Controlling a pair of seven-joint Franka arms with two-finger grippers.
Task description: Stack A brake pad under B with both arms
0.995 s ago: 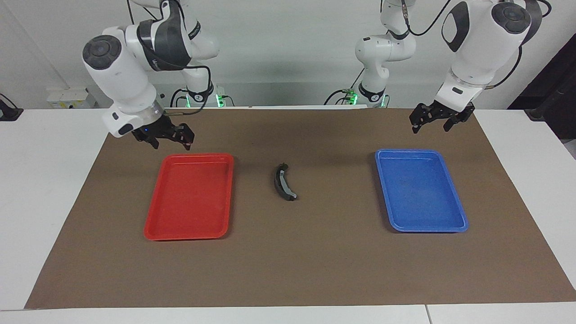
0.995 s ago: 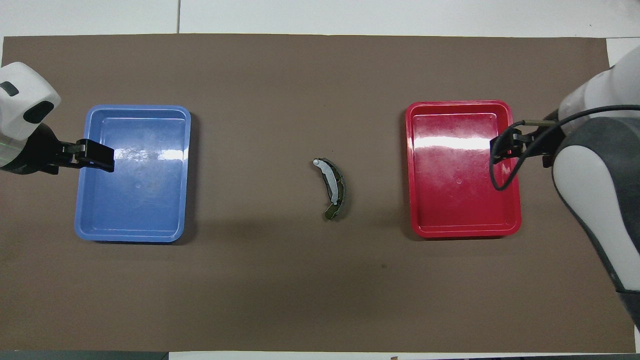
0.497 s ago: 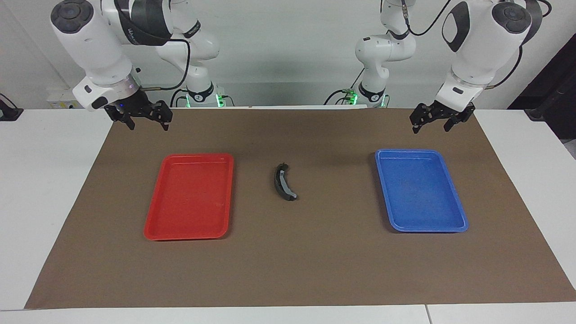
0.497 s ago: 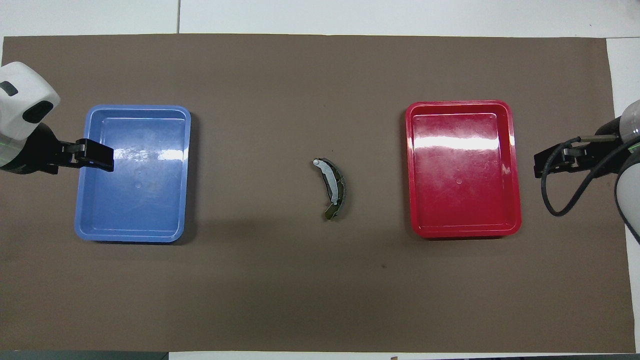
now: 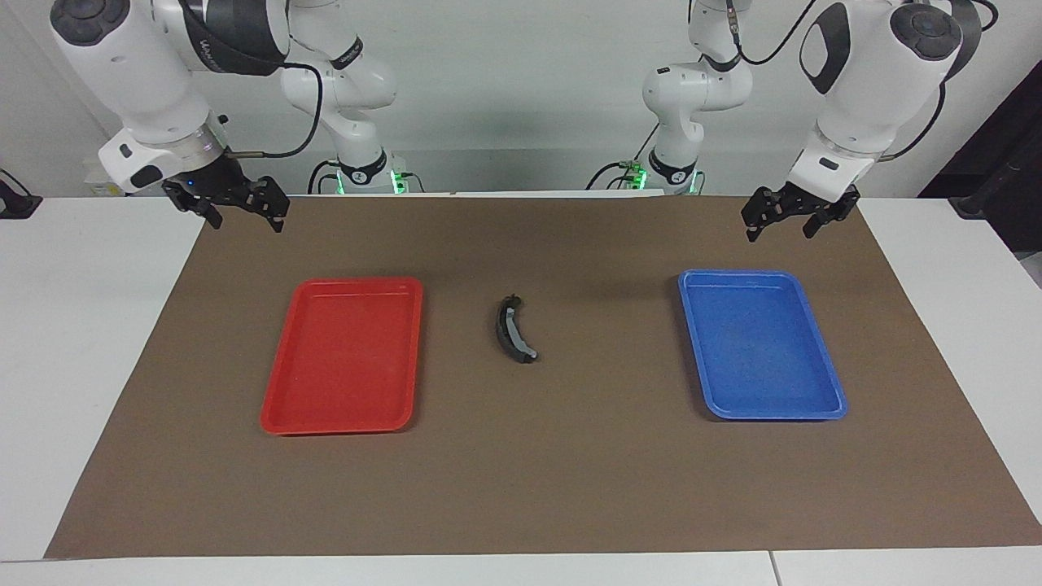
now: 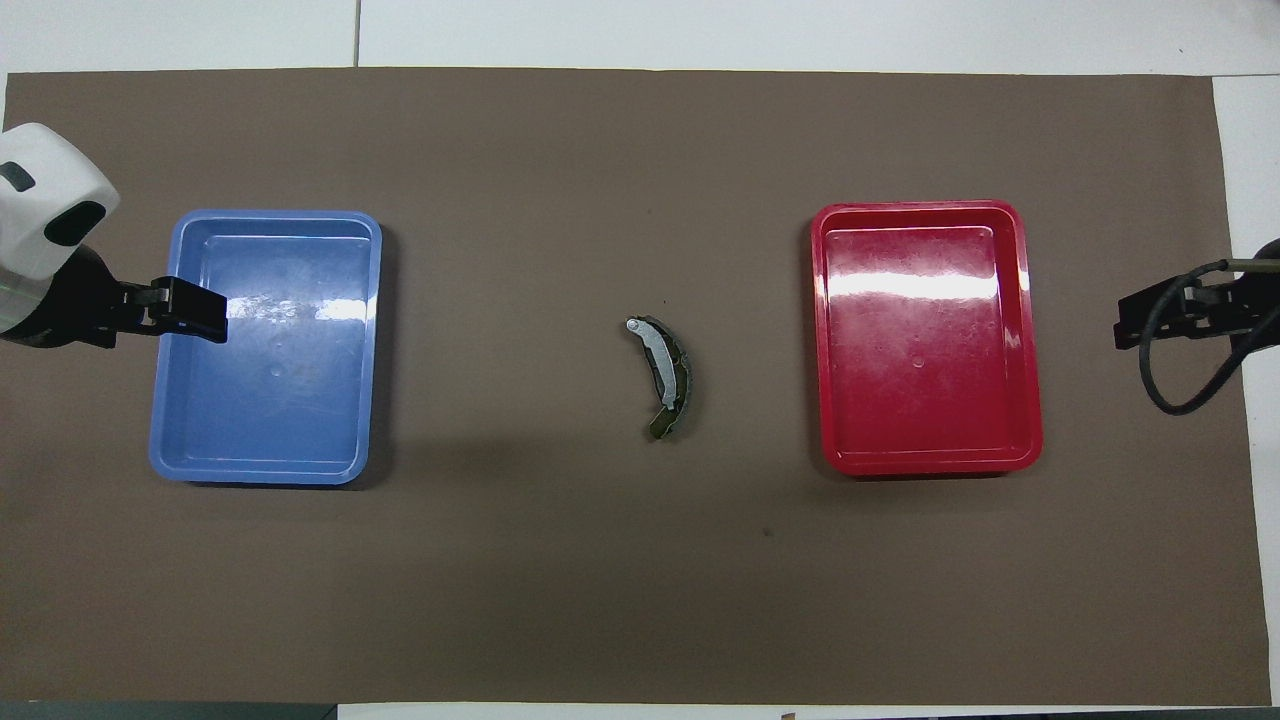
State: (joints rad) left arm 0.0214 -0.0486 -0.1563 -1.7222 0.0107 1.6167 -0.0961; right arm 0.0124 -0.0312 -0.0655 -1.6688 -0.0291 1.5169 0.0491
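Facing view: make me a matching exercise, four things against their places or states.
1 red tray
2 blue tray
3 curved brake piece
4 left gripper

a between the trays
b toward the right arm's end of the table
c in the air, open
d toward the left arm's end of the table

Pairs: 1-b; 2-d; 3-a; 4-c

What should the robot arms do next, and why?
Probably just rest. The curved brake piece lies between the red tray and blue tray, seemingly stacked already, and the right gripper and left gripper hang open, empty, away from it.
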